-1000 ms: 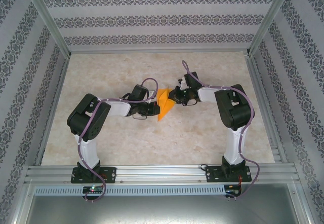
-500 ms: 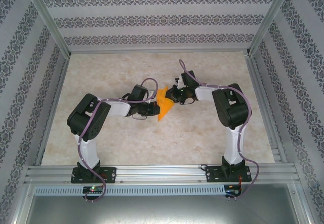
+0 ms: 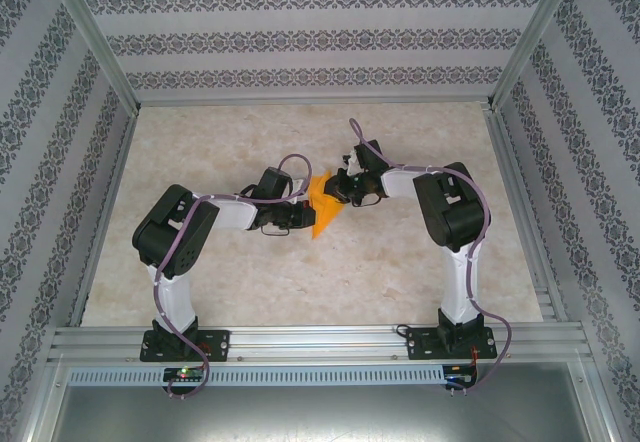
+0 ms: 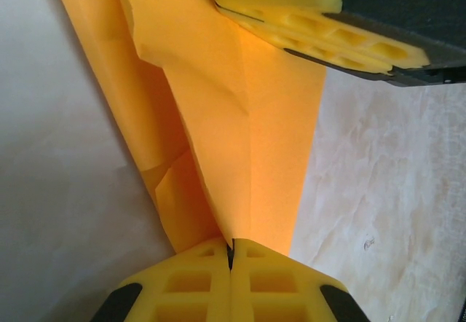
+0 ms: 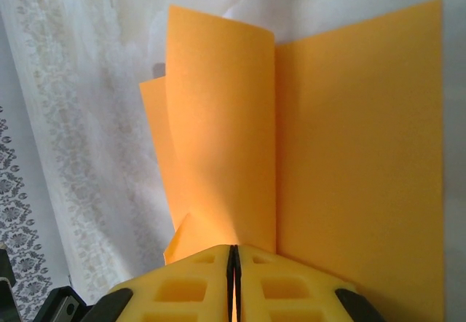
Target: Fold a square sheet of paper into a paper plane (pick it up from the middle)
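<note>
The orange sheet of paper is held between the two arms above the middle of the table. It is folded into a narrow pointed shape, tip toward the near side. My left gripper is shut on its left edge. In the left wrist view the paper runs up from my shut left gripper along a centre crease. The right gripper's yellow fingers pinch the paper's far end. My right gripper is shut on the paper, whose flaps stand up from my right gripper.
The marble-patterned table lies under both arms. Patterned walls and aluminium posts enclose it on three sides. A metal rail carrying the arm bases runs along the near edge.
The right arm has shifted a little to the left and away, toward the left arm. The left arm and the paper have hardly moved.
</note>
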Tool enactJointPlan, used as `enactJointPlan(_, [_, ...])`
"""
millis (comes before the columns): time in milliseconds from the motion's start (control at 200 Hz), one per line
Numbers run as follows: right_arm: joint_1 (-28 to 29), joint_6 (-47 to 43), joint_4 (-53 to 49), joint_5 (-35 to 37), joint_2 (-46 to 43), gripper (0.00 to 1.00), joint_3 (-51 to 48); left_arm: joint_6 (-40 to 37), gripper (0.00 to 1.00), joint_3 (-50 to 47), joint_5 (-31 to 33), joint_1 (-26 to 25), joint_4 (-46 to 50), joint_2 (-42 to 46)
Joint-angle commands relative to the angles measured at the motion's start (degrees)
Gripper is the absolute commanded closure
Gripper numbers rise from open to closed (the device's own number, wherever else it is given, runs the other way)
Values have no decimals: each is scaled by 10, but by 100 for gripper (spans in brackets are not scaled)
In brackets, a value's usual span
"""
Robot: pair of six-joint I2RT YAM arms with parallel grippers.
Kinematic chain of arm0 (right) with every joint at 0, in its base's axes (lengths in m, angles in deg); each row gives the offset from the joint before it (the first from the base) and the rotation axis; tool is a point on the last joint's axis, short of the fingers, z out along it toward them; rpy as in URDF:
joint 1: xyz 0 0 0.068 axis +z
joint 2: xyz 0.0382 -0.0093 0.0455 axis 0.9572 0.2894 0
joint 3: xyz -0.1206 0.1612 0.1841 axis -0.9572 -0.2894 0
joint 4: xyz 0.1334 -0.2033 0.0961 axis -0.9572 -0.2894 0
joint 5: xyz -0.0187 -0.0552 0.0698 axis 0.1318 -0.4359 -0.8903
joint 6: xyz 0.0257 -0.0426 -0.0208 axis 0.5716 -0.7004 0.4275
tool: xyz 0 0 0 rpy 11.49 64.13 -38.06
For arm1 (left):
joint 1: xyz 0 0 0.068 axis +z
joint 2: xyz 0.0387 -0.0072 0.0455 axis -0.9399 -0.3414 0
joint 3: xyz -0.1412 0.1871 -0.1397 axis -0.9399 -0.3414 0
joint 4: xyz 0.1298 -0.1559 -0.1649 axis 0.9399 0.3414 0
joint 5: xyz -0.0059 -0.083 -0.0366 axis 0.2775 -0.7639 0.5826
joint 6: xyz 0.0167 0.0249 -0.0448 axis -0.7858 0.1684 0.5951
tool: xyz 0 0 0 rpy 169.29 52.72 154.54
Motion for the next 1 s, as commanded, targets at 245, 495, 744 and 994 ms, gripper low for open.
enactJointPlan(245, [11,-15,-51,16,36,88,33,-15,100,-13,36,9,63,-21])
enactJointPlan(495, [15,-39,-101,34,52,89,44,-18,100,16,39,9,89,13])
enactJointPlan(744, [18,-50,-133,50,49,89,56,-25,93,51,39,9,132,33])
enactJointPlan(994, [22,-52,-144,57,48,89,59,-44,72,84,76,9,190,55])
